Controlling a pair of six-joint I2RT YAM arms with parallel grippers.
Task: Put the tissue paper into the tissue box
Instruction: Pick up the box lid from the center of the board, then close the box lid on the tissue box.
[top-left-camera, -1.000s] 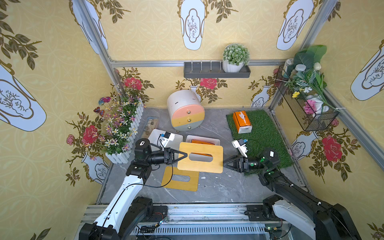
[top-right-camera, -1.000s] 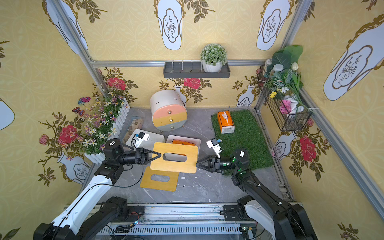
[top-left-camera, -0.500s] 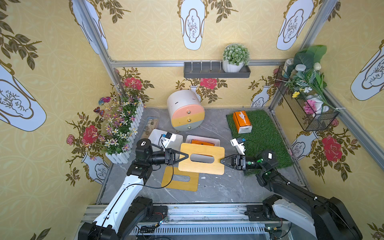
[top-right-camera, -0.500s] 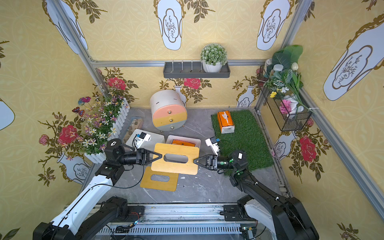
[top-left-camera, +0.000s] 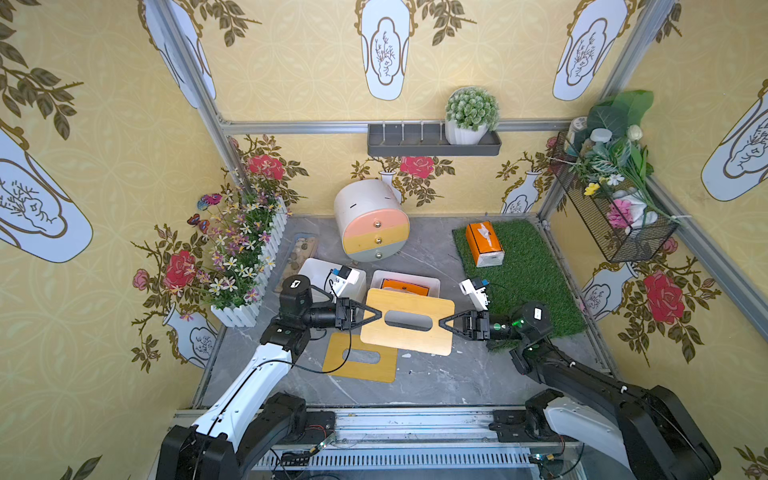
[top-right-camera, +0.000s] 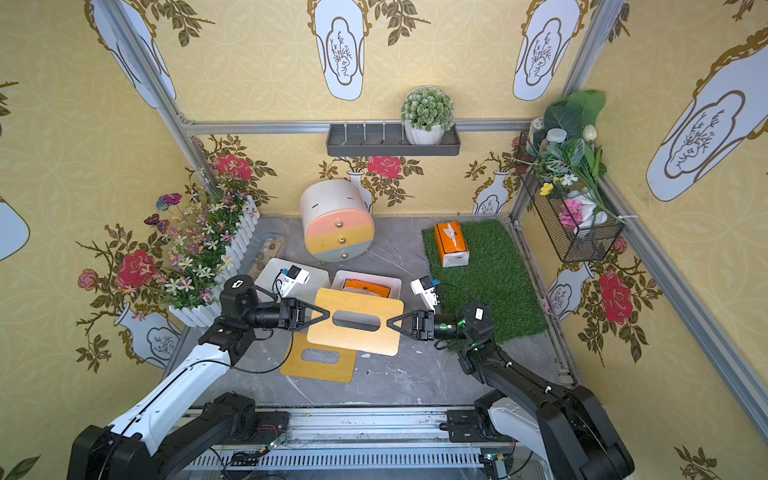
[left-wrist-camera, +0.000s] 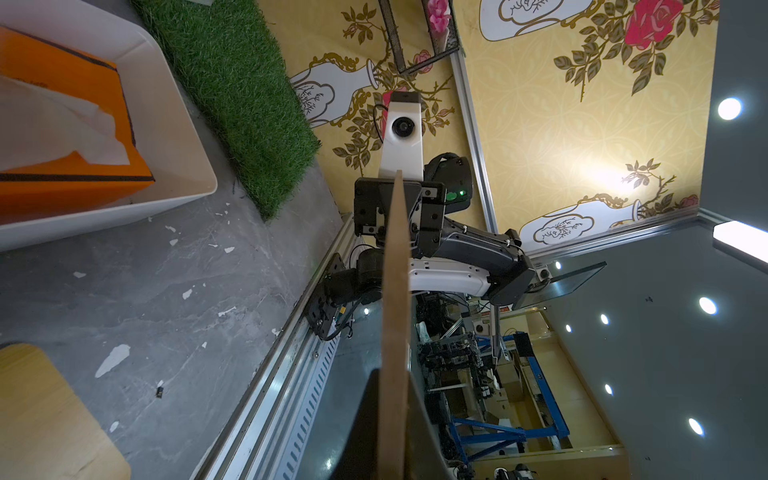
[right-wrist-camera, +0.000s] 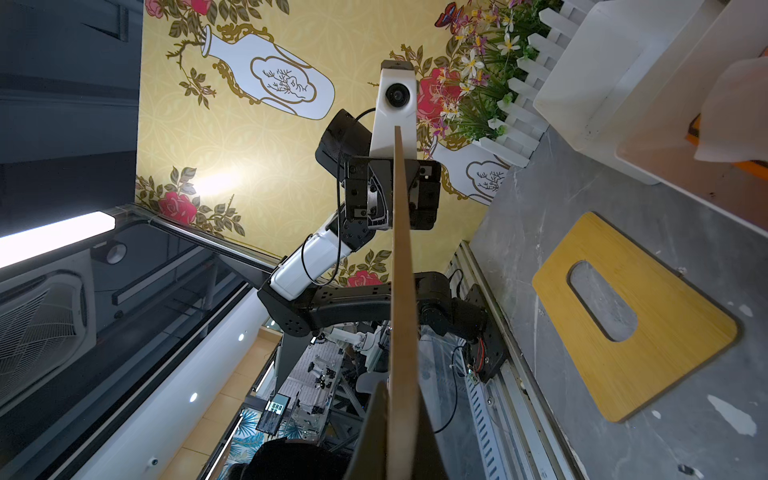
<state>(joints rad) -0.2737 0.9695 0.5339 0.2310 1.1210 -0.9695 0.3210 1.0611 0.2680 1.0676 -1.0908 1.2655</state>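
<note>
Over the white box: you have the wooden lid (top-left-camera: 407, 322) held level in the air, and in both top views its far edge covers the near part of the white box (top-left-camera: 405, 275).
Tissue pack: the orange tissue pack (top-left-camera: 405, 286) already lies inside that box, with a white sheet standing up from it (the left wrist view shows the sheet most clearly).
Right gripper: your right gripper (top-left-camera: 444, 322) is pinched onto the lid's right edge. The right wrist view shows the board running edge-on between its fingers.
Left gripper: your left gripper (top-left-camera: 374, 314) has a finger on each face of the left edge, clamped on it as far as the left wrist view shows.
Just changed: a second ago the right jaws stood apart, short of the lid. Half a second ago they had reached its edge. Now they are closed on it.
Unchanged: the lid hangs in about the same place, the left grip is at the same edge, and the pack has not moved.
Meaning: you now carry the lid from both ends, so I judge the packing done and the closing step in hand.
Next: lower the lid squarely, with its slot over the sheet. Move both arms together, or the board may twist.
Elsewhere: a spare lid (top-left-camera: 359, 359) lies flat on the table, and a second pack (top-left-camera: 484, 244) sits on the grass mat (top-left-camera: 528, 291).
</note>
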